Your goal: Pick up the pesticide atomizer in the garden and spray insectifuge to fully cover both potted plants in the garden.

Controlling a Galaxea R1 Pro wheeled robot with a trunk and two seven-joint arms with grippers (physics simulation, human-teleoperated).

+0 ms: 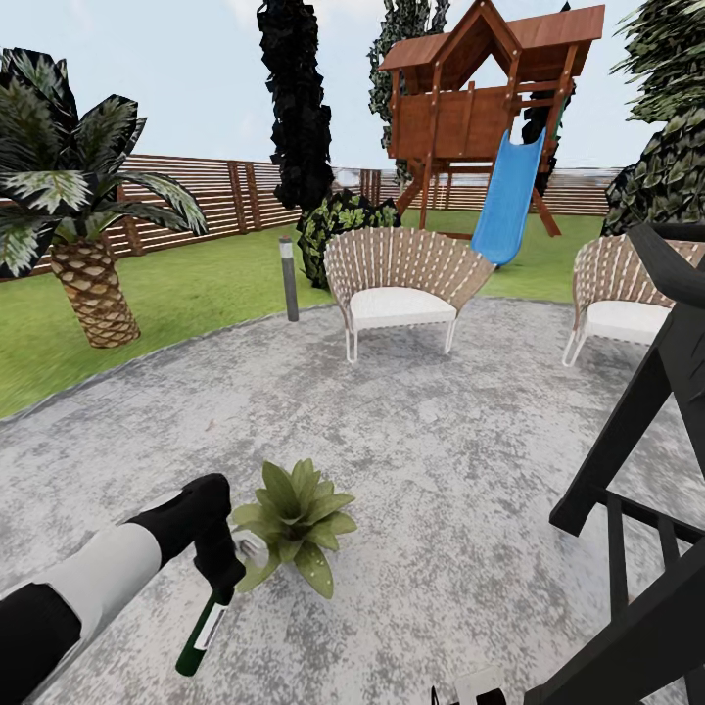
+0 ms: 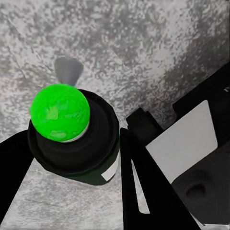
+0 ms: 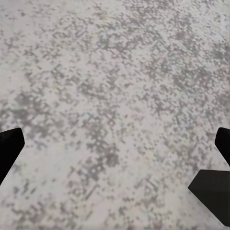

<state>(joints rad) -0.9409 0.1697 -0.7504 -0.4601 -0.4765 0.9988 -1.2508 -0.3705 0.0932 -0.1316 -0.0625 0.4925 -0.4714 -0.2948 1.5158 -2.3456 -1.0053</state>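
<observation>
Grey paving [image 1: 441, 460] lies open to the far chairs [image 1: 401, 284]. My left gripper [image 1: 220, 568] clamps the dark, green-dotted atomizer [image 1: 203, 632] beside the plant [image 1: 294, 519]; right fingers [image 3: 9, 148] spread, empty.

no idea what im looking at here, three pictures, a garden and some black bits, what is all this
These are simulator renders of a wheeled robot with two arms. The big picture comes from a camera on its head, looking down over grey paving in a fenced garden with wicker chairs and a playhouse with a blue slide. The other two come from cameras on each wrist. The left gripper is shut on the pesticide atomizer, a dark spray bottle, beside a low potted plant on the paving. The left wrist view looks down on that bottle's green-dotted top. The right wrist view shows bare paving between jaws standing wide apart.
</observation>
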